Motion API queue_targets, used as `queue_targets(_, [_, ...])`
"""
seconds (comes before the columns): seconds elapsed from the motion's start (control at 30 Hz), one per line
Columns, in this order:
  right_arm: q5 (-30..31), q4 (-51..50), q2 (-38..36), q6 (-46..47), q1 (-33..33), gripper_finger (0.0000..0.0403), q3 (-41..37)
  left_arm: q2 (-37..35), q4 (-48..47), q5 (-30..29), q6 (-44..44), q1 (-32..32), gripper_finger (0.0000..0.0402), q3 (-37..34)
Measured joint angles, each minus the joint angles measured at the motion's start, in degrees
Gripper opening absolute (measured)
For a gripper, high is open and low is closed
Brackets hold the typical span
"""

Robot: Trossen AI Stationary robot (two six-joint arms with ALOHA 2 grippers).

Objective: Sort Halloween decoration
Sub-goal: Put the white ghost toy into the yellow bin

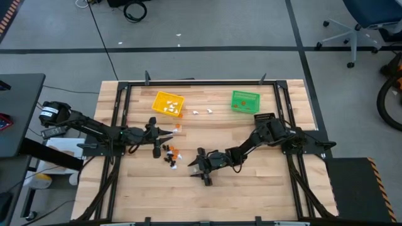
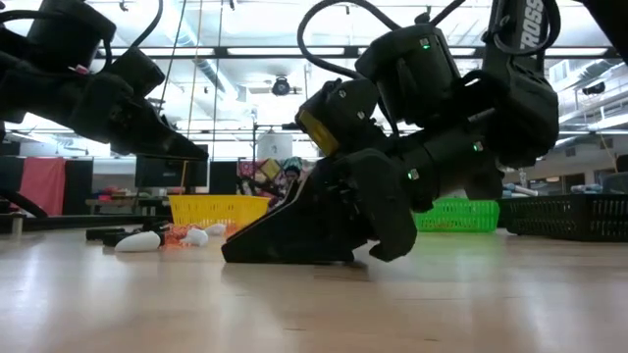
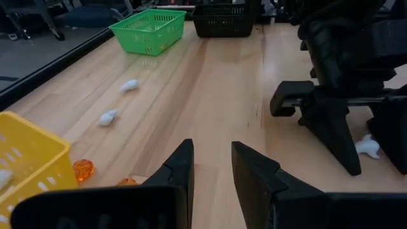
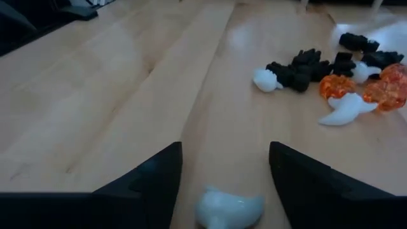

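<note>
The Halloween decoration is a loose heap of small black, orange and white trinkets lying on the wooden table. One white trinket lies apart from it, flat on the table. My right gripper is low over the table, open, one finger on either side of that white trinket without touching it. My left gripper hovers by the yellow bin, open, with nothing between its fingers. More white trinkets and orange ones lie beside the yellow bin.
A yellow bin with white pieces in it and a green bin stand at the table's far side. A black bin is near the green one. Two white trinkets lie between the bins. Bare wood stretches along the near edge.
</note>
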Motion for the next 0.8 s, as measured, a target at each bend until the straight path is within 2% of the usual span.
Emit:
queue_targets(0.43, [-0.89, -2.59, -0.47, -1.75, -0.02, 0.0096, 0.08, 0.00, -0.01, 0.01, 0.39, -0.98, 0.0082, 0.00])
queue_targets(0.67, [-0.80, -3.13, -0.95, -2.14, -0.23, 0.0083, 0.02, 0.00, -0.01, -0.01, 0.50, -0.98, 0.0082, 0.00])
queue_targets(0.8, [-0.08, -8.97, -3.68, -3.63, -0.70, 0.0083, -0.11, 0.00, -0.01, -0.01, 0.51, -0.98, 0.0082, 0.00])
